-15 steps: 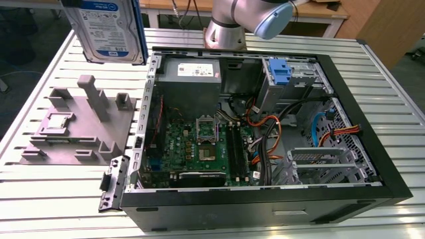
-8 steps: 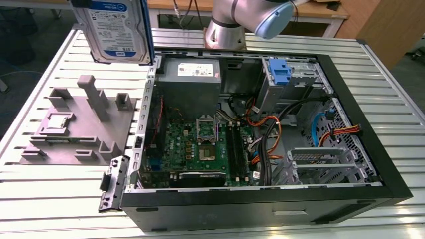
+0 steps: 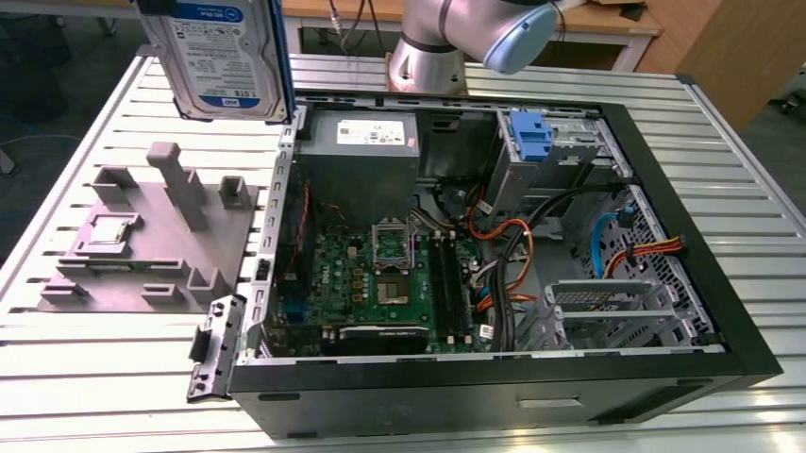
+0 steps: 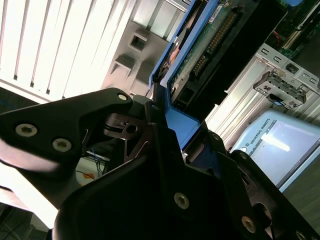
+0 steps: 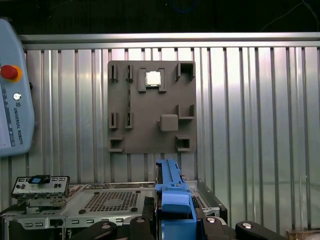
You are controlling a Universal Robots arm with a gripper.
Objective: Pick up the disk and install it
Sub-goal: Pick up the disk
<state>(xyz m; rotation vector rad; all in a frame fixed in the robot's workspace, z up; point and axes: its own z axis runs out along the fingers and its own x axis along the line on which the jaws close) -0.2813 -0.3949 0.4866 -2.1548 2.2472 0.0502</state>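
The disk [image 3: 221, 57], a silver drive with a white-and-blue label in a blue carrier bracket, hangs upright high at the exterior view's left, above the grey fixture [image 3: 139, 245] and beside the open computer case [image 3: 743, 349]. In the first wrist view my gripper [image 5: 174, 220] is shut on the blue carrier edge [image 5: 170, 185], black fingers on either side. In the second wrist view the disk [image 4: 210, 45] shows its circuit-board underside, and the gripper [image 4: 167, 137] clamps its blue frame.
Inside the case are a green motherboard [image 3: 377, 283], a grey power supply [image 3: 365, 142], another blue carrier [image 3: 531, 142] in the far bay, a metal drive cage [image 3: 617, 311] and loose cables. The arm's base [image 3: 435, 57] stands behind the case. A pendant [image 5: 12, 100] lies on the slatted table.
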